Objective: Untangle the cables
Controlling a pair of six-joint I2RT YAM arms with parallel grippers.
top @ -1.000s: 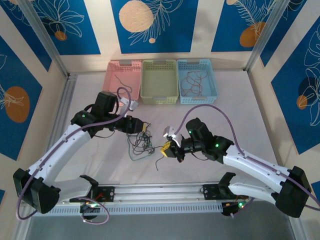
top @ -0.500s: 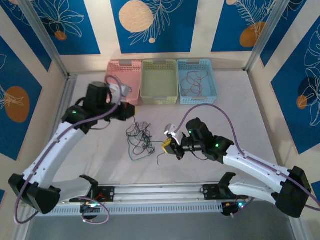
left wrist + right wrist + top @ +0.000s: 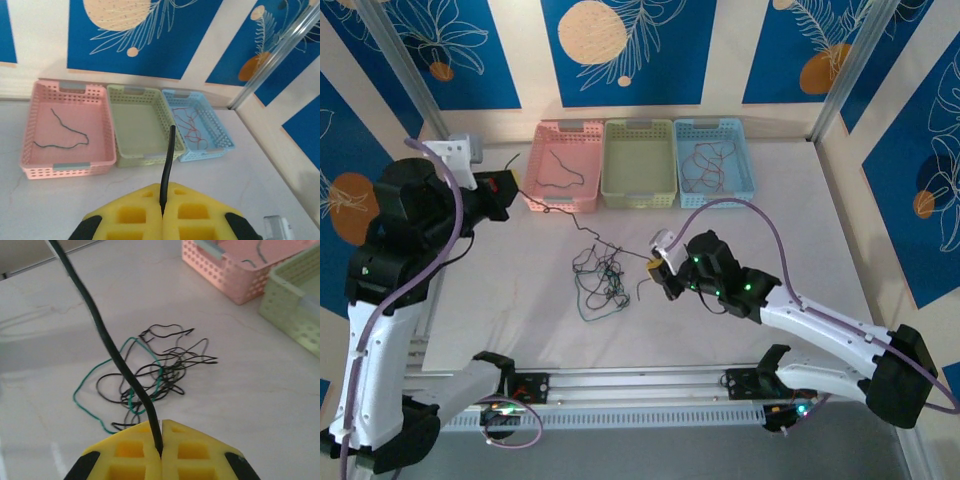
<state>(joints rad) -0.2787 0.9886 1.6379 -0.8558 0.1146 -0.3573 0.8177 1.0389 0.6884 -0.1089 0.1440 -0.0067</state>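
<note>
Cables (image 3: 603, 285) are mostly left knotted just ahead of the right gripper (image 3: 658, 272); one black cable (image 3: 107, 340) is clamped by it and the left gripper (image 3: 506, 187). A few are laid in the pink basket (image 3: 566, 128) and blue basket (image 3: 715, 125) beyond.

A taut wire (image 3: 121, 362) bars my way on the left, slanting above the tangle (image 3: 602, 285). Three baskets (image 3: 638, 203) wall off the far edge (hardly a gap between them). On the right the table (image 3: 790, 250) lies bare, open to me.
</note>
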